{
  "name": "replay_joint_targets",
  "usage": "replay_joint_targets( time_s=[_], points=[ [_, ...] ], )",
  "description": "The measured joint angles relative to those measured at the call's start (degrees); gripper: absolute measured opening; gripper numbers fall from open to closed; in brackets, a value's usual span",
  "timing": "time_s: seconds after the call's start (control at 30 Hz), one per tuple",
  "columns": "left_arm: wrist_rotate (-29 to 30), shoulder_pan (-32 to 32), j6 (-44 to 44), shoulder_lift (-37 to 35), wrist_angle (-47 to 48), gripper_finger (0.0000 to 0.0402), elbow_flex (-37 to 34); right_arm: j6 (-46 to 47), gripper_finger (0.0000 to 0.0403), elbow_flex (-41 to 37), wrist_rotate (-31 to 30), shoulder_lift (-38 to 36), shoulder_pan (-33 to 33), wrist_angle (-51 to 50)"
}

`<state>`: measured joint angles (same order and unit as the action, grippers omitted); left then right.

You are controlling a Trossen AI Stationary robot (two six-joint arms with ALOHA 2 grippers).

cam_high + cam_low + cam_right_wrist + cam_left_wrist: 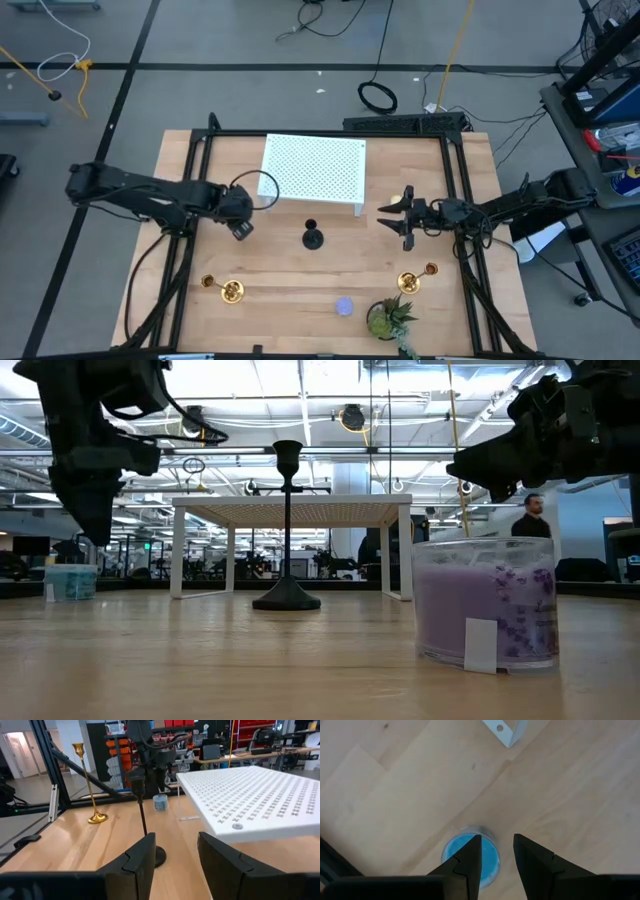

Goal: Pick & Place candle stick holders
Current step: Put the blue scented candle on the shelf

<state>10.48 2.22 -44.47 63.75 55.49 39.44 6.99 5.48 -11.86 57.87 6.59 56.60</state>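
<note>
The short black holder (313,238) stands upright on its round base at the table's middle, in front of the white rack; it also shows in the low view (287,530) and the right wrist view (143,820). One gold holder (225,290) stands near the front left and also shows in the right wrist view (90,785). The other gold holder (410,282) stands at the front right. My left gripper (240,227) is open and hovers above a small blue candle (470,857), clear of it. My right gripper (400,220) is open and empty, held level to the right of the black holder, pointing toward it (175,840).
A white perforated rack (315,172) stands on legs at the table's far middle. A purple candle (345,306) and a small green potted plant (385,318) sit near the front edge. Black frame rails (190,180) run along both table sides. A person (535,515) is in the room behind.
</note>
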Motion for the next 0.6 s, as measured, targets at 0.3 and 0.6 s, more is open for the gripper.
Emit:
replay_joint_targets(
  time_s=[0.3, 0.6],
  points=[
    [0.0, 0.0, -2.7, 4.9, 0.0, 0.012, 0.0, -0.3, 0.0146, 0.0, 0.0, 0.0, 0.0, 0.0],
    [0.1, 0.0, -3.5, 8.3, 0.1, 0.012, 0.0, -0.2, 0.0146, 0.0, 0.0, 0.0, 0.0, 0.0]
  ],
)
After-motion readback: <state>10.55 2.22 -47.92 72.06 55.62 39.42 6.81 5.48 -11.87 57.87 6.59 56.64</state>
